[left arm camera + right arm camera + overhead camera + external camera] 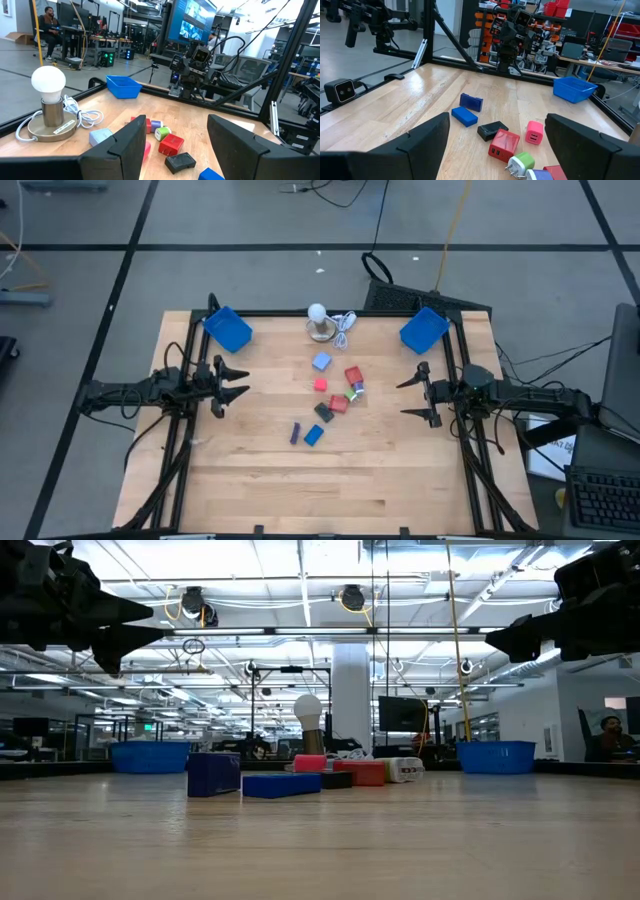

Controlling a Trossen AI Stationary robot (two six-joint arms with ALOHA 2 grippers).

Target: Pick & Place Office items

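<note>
- Left gripper [243, 381]: at about 9 o'clock of the table [250, 480] in the high view, raised above the wood, its fingers part open with nothing between them; in the low view only its dark outline shows at the upper edge, cut off by the frame.
- Right gripper [404, 398]: at about 3 o'clock, also held above the surface, jaws wide and holding nothing.
- Office items: a loose cluster near the table's centre, between the two grippers and touched by neither.
- Light blue piece [321, 361]: at 12 o'clock of the cluster.
- Pink piece [319, 384]: just beside the centre of the cluster.
- Red pieces [352, 375]: at 2 o'clock; a second one lies nearer the middle, fully visible in the left wrist view.
- Green-and-white piece [520, 163]: plug prongs visible in the right wrist view; a purple piece beside it is cut off by the frame edge.
- Dark grey piece [323, 412]: toward 6 o'clock of the cluster.
- Blue piece [314, 435] and dark purple piece [295, 434]: at 7 o'clock, close to the rest.
- Blue trays [228, 328]: at the 11 and 1 o'clock corners; both are empty.
- White bulb on a round base [318, 315]: at 12 o'clock, cord coiled beside it.
</note>
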